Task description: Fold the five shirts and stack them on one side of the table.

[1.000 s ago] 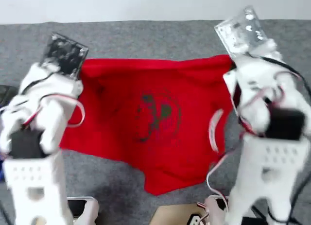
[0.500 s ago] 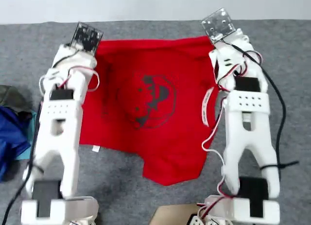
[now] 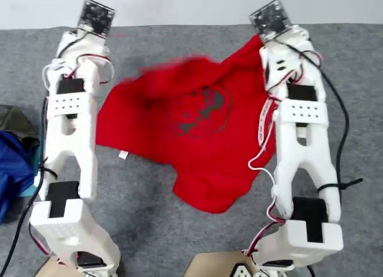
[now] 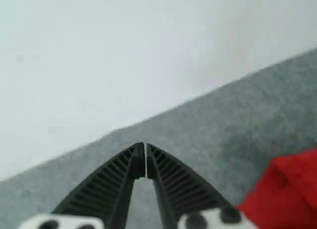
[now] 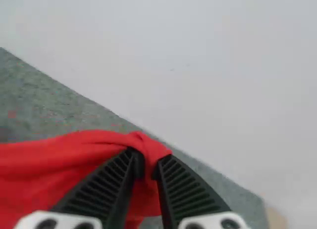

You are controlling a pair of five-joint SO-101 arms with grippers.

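Shirt, red and rumpled, lies on the grey tabletop between the two arms. We see the jaws of the right arm clamped tight on a bunched corner of it by the far edge. The jaws of the left arm meet tip to tip, gripping nothing, near the cloth.

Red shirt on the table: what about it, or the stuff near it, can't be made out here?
Red shirt, high view: far edge blurred, outline unclear.
Print on it, high view: too blurred to identify.
Shirt's side under the right arm, high view: covered by that arm.
Blue cloth, high view: cut off by the picture's edge.
Right gripper, right wrist view: folds hide how much fabric it pinches.
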